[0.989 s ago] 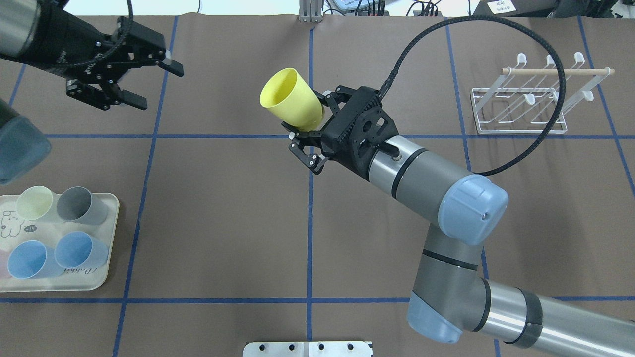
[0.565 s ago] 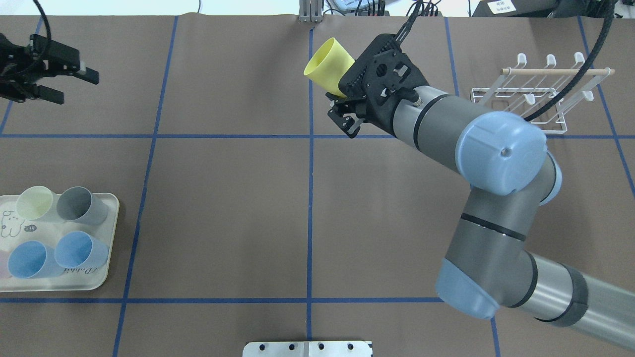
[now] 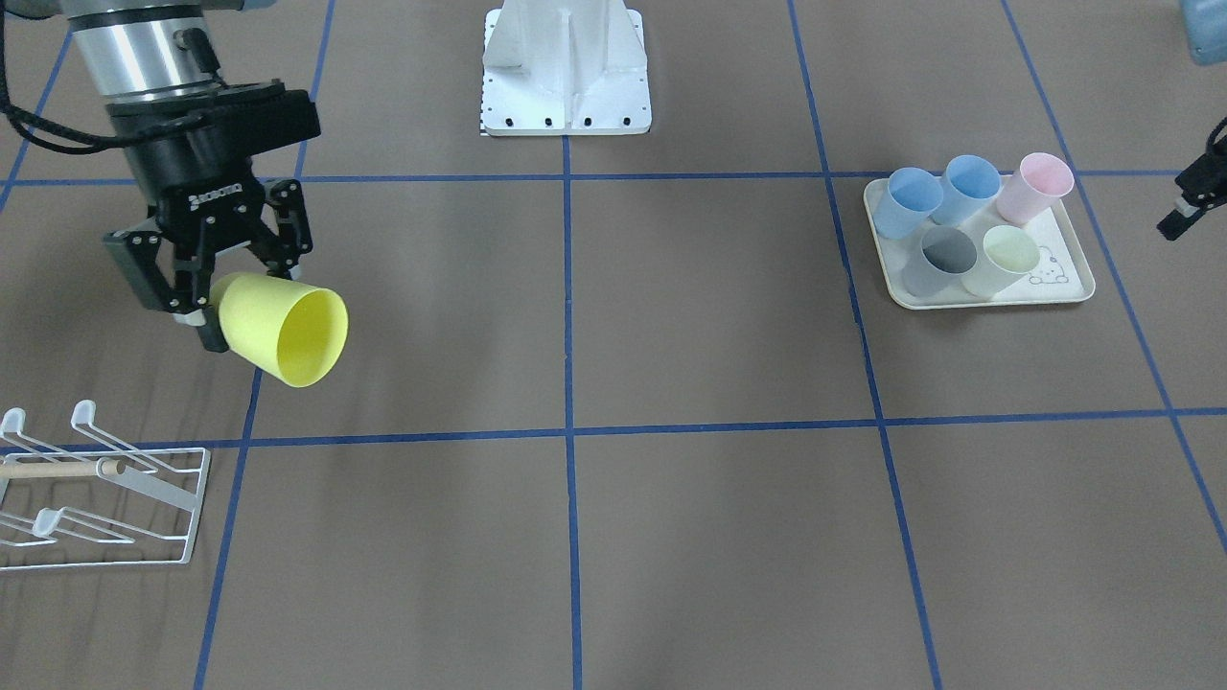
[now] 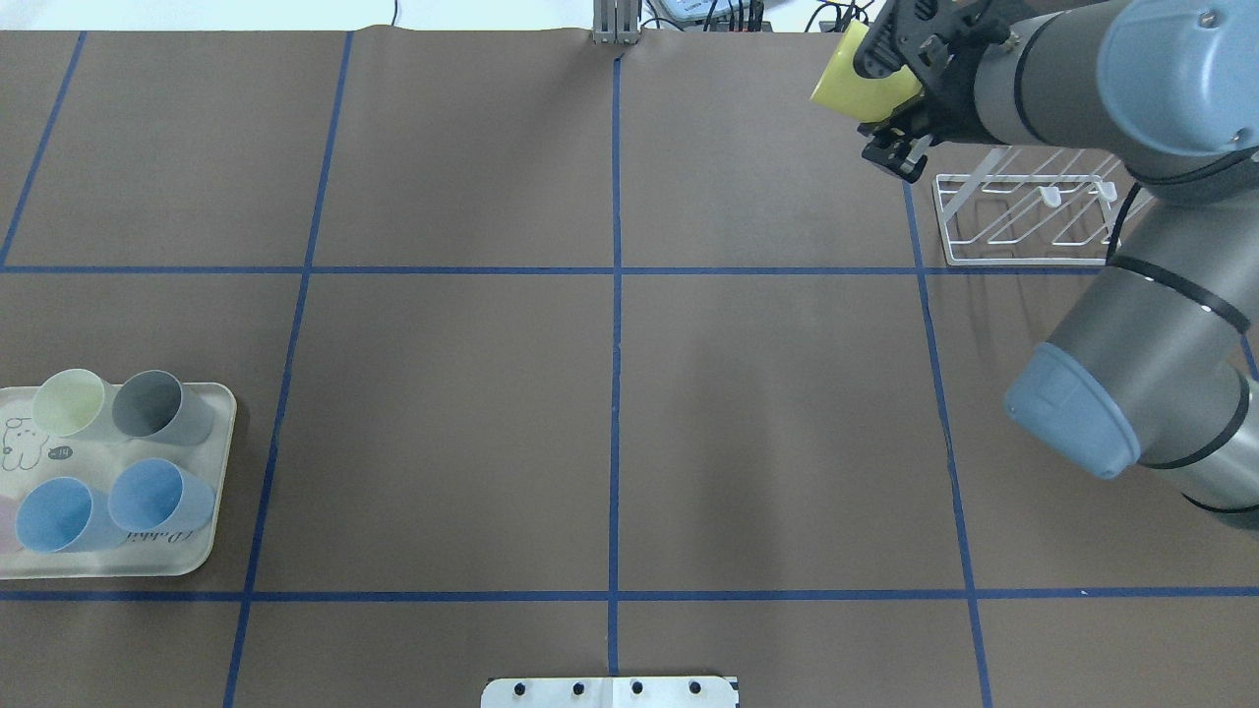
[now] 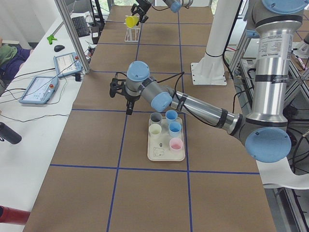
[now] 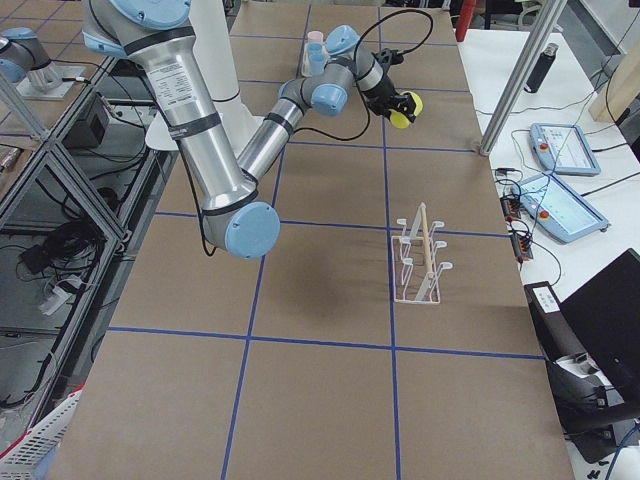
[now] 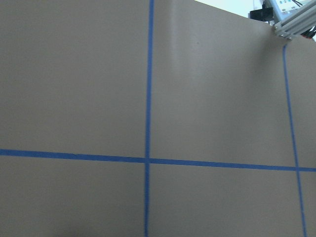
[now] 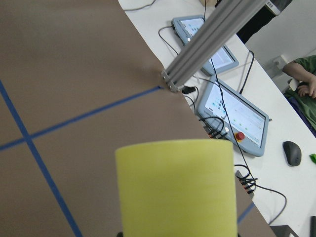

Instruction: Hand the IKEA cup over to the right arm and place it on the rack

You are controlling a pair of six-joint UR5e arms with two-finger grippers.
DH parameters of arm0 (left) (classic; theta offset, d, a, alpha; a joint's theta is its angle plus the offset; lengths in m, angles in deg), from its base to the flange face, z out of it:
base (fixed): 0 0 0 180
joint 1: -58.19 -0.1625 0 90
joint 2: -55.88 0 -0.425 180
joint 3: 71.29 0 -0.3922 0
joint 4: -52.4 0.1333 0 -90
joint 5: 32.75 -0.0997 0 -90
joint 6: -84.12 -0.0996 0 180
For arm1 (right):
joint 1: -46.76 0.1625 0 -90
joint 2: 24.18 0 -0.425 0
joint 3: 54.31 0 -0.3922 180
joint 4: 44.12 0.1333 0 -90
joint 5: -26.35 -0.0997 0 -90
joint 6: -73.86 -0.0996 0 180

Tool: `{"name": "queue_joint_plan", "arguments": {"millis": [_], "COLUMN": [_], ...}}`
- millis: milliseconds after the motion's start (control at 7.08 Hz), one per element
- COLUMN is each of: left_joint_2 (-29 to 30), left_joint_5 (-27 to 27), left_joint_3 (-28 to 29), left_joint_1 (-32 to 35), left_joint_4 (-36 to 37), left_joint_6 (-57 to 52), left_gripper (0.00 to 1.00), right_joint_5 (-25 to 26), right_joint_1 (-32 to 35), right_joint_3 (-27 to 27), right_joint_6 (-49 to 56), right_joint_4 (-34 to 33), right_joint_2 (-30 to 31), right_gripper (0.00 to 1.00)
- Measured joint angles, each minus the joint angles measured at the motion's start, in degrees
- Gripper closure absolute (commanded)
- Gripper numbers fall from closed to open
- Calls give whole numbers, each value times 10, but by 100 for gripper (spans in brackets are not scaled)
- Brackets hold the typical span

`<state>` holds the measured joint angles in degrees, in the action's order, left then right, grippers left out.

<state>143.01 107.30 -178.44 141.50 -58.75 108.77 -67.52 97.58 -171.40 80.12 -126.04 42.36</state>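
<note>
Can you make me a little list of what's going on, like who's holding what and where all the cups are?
Right gripper: shut on the yellow cup, which is tipped sideways in the air
Left gripper: over by the tray, open
Rack: no cup on it yet
Tray: blue cups, pink cup, grey cup, pale green cup

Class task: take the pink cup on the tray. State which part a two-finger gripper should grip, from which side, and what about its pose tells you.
Probably the rim wall, from above: the pink cup stands upright, mouth open upward, so one finger can go inside and one outside. Take the rim on the side away from the blue cup close beside it on the tray.
</note>
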Motion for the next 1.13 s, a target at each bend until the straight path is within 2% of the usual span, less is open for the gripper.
{"name": "queue_joint_plan", "arguments": {"millis": [141,424,848,1130], "left_joint_2": [-13,-25,-31,-31], "left_joint_5": [2,3,8,20], "left_joint_3": [12,19,19,19], "left_joint_1": [19,31,32,32], "left_joint_4": [2,2,0,0], "left_joint_6": [-53,-85,-88,-86], "left_gripper": [0,0,0,0], "right_joint_5": [-16,-29,-22,-1], "right_joint_1": [38,104,185,205], "right_joint_3": [2,21,108,155], "right_joint_6": [81,252,519,619], "right_joint_4": [-26,-78,-85,-75], "right_joint_2": [16,27,22,20], "right_gripper": [79,79,85,85]}}
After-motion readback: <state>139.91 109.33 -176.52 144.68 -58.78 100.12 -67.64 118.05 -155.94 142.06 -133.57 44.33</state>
